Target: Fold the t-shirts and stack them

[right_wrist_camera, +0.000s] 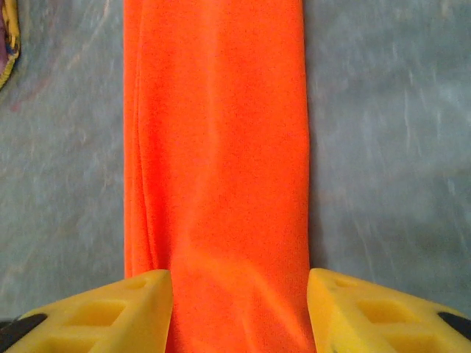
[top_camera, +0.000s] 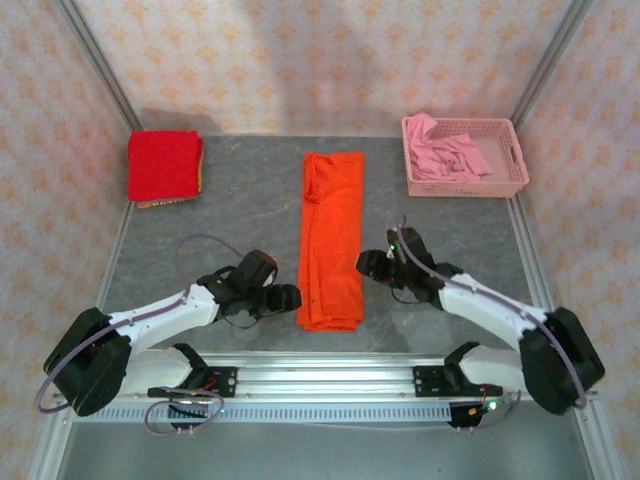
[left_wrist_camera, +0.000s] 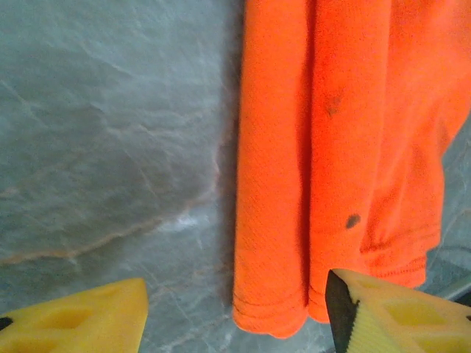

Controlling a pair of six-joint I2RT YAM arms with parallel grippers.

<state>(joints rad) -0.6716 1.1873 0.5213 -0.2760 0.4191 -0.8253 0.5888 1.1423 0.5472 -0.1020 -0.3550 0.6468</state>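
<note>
The left gripper [left_wrist_camera: 235, 318] stands wide open. Only its yellow fingertips [left_wrist_camera: 81, 320] show, cut off by the bottom edge of the wrist view. The right gripper [right_wrist_camera: 239, 309] is only partly open, its fingers [right_wrist_camera: 375, 312] cropped the same way; whether they touch cloth cannot be told. A yellow-and-purple scrap [right_wrist_camera: 6, 37] in that view's top left corner is too cropped to name.

The orange shirt [top_camera: 332, 240], folded into a long narrow strip, lies mid-table [top_camera: 230, 200]. Its near hem sits between the left fingertips, closer to the right one. Its width fills the gap between the right fingers. From above, the grippers flank the strip's near half.

The red shirt [top_camera: 163, 165] lies folded at the far left corner, with a tan edge peeking out beneath. The basket [top_camera: 465, 186], far right, holds pink cloth [top_camera: 450, 155].
</note>
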